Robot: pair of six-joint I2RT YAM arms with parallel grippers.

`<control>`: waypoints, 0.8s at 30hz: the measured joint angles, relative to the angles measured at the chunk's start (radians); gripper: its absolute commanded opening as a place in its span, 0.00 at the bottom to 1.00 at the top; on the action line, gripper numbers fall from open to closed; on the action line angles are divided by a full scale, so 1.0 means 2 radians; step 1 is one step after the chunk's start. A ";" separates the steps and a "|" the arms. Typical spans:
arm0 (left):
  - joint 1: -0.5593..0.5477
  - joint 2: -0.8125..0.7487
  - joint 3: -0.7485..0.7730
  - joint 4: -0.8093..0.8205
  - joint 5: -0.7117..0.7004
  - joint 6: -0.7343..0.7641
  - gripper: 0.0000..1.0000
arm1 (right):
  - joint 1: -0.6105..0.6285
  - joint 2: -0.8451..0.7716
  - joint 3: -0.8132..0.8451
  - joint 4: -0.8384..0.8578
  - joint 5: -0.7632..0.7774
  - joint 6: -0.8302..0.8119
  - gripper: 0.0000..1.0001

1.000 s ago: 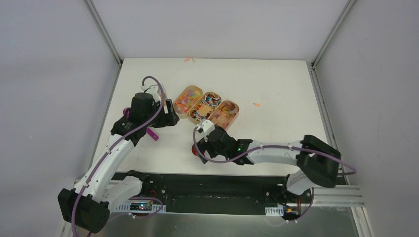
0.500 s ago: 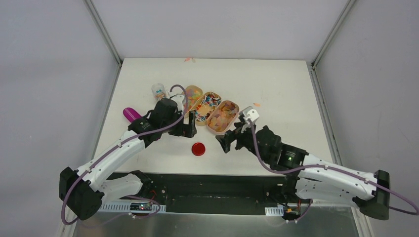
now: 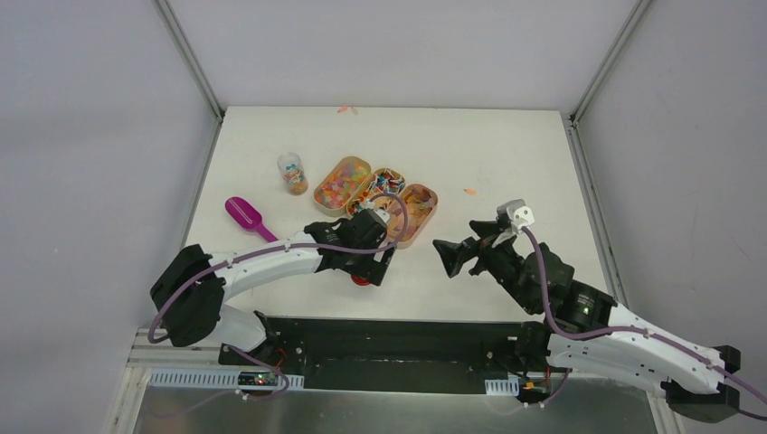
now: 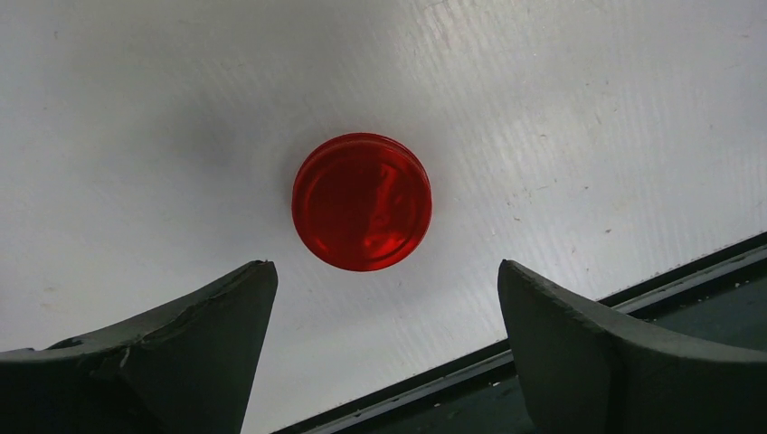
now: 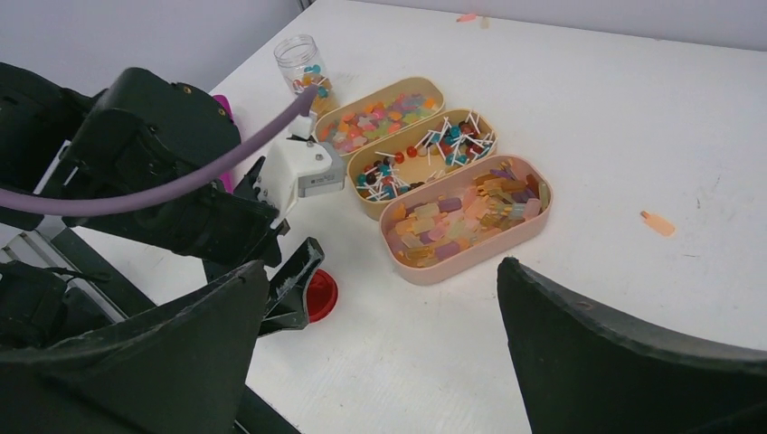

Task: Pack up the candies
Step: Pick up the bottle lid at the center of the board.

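Two dark, wedge-shaped pincers stand spread wide, holding nothing. The left pincer [image 4: 384, 268] hangs over a glossy, translucent red disc [image 4: 362, 201] lying flat on the matte white table [image 4: 588, 99]. The right pincer [image 5: 381, 271] hovers nearby, apart from the disc. Beyond it the candies [image 5: 463, 215] fill three smooth beige oval trays [image 5: 470, 259] set side by side; a clear round jar [image 5: 301, 56] holds a few more.

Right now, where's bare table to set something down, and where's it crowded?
Free: the table right of the gummy tray out to the right edge, bar one stray candy; also the far strip behind the trays. Crowded: left-centre, with jar, scoop, three trays and the left gripper over the red disc.
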 measured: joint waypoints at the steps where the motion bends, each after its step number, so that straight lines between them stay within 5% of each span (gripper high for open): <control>1: -0.001 0.008 0.000 0.002 -0.001 0.000 0.95 | 0.000 -0.004 0.000 -0.003 0.002 0.000 1.00; 24: -0.003 0.061 -0.007 0.055 -0.027 0.001 0.82 | 0.000 -0.032 -0.006 -0.024 0.004 0.004 1.00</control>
